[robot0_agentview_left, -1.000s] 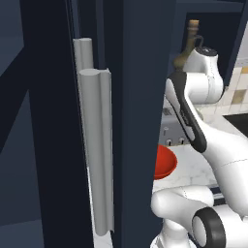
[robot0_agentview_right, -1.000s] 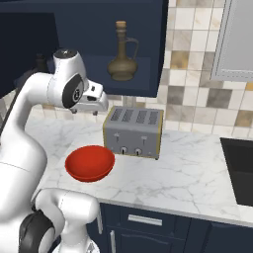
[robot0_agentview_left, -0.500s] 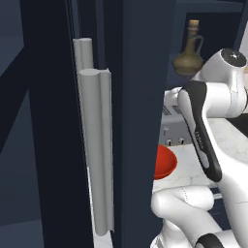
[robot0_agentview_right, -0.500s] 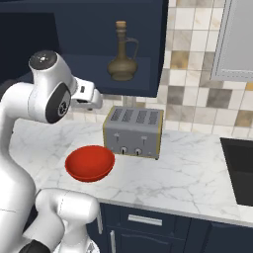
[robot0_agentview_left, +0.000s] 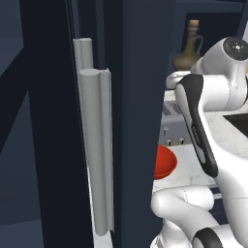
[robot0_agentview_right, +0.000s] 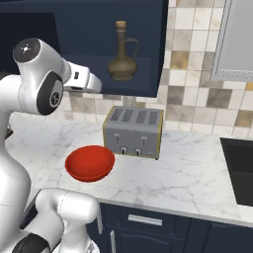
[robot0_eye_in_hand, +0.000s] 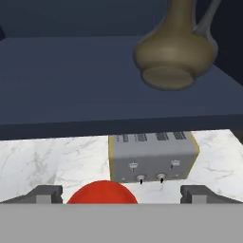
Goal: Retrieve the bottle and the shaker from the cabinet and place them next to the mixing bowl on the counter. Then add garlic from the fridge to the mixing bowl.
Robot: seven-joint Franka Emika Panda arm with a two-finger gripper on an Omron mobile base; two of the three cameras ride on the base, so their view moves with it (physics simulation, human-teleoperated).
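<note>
Two jaws apart, bottle (robot0_eye_in_hand: 176, 52) on cabinet (robot0_eye_in_hand: 95, 95) shelf above them, untouched.

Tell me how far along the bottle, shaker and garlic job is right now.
Nothing looks finished yet. The bottle stands on the cabinet shelf, and the counter beside the mixing bowl holds just a toaster. In hand: the open, empty gripper faces the shelf below the bottle. Left: bring bottle and shaker down, then fetch garlic.

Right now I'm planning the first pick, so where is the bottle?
The bottle stands upright on the cabinet shelf, above and slightly left of the toaster in the right base view.
</note>
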